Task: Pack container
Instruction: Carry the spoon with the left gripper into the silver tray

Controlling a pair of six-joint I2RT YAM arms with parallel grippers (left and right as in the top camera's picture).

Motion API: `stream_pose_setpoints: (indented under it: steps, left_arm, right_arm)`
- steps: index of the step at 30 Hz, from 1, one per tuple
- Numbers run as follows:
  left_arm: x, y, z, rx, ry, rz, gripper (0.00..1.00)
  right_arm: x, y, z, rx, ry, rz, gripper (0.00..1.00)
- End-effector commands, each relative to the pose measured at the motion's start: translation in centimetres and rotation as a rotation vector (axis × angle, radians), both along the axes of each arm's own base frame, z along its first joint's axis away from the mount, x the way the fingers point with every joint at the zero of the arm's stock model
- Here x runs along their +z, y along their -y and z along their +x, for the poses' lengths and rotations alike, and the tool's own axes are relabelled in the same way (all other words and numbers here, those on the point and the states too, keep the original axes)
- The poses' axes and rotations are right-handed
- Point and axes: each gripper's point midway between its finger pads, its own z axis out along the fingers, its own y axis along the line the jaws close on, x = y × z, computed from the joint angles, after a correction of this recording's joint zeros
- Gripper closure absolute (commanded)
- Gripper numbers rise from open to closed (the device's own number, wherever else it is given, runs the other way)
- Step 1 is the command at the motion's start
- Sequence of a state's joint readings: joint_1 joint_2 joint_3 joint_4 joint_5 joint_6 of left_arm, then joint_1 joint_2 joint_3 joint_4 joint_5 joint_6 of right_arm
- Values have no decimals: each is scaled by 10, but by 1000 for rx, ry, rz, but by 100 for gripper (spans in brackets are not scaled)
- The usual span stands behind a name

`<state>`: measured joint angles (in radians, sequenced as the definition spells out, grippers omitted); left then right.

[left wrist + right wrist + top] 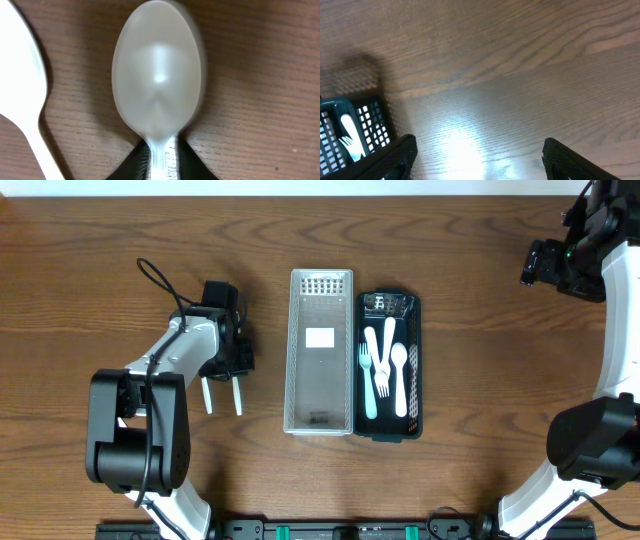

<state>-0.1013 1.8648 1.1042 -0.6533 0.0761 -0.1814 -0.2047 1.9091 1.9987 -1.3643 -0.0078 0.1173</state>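
We count several plastic forks and spoons (384,370) packed in the dark mesh basket (415,380). A few more lie out at its 9 o'clock. The left gripper (161,159) is closing on one white plastic spoon (157,75) (its twin (22,75) waits alongside). The right gripper (476,148) gapes wide, empty.

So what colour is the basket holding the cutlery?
Dark teal. The basket shows whole in the overhead view, and its colour also reads clearly in the right wrist view.
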Motion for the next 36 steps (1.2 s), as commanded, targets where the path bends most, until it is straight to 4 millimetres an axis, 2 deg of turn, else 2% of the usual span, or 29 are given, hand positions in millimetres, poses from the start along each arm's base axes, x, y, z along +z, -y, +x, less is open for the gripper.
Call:
stream_pose_setpoints:
  steps: [1,6,9,12,15,17,19,20,22,24,27,33,36]
  left_arm:
    - [-6,0,-1,-12,-19,0,92]
    - [-4,-2,0,-12,-14,12,94]
    - [9,-4,2,-11,3,26,94]
    - [50,-1,16,-17,71,29,94]
    - [109,13,28,-53,161,16,94]
    - [149,31,31,-97,223,3,94]
    - [178,54,31,-154,276,-12,94]
    - [189,68,30,-189,301,-23,94]
    - [199,94,27,-221,326,-47,94]
    - [196,121,22,-239,326,-72,94]
    - [178,146,16,-255,280,-79,94]
    - [114,172,14,-287,140,-37,94]
    - [86,174,15,-293,83,-12,94]
  right_arm:
    - [-3,1,-1,10,-10,1,17]
    - [-3,1,-1,10,-10,1,17]
    - [-3,1,-1,10,-10,1,17]
    - [-3,1,-1,10,-10,1,17]
    - [-3,1,0,10,-9,1,17]
    - [-3,1,0,10,-8,1,17]
    - [-3,1,0,10,-7,1,17]
    - [-3,1,0,10,-7,1,17]
    - [-3,1,0,10,-7,1,17]
    - [-3,1,0,10,-8,1,17]
    - [-3,1,0,10,-8,1,17]
    - [-4,1,-1,10,-12,2,17]
    - [-4,1,-1,10,-12,2,17]
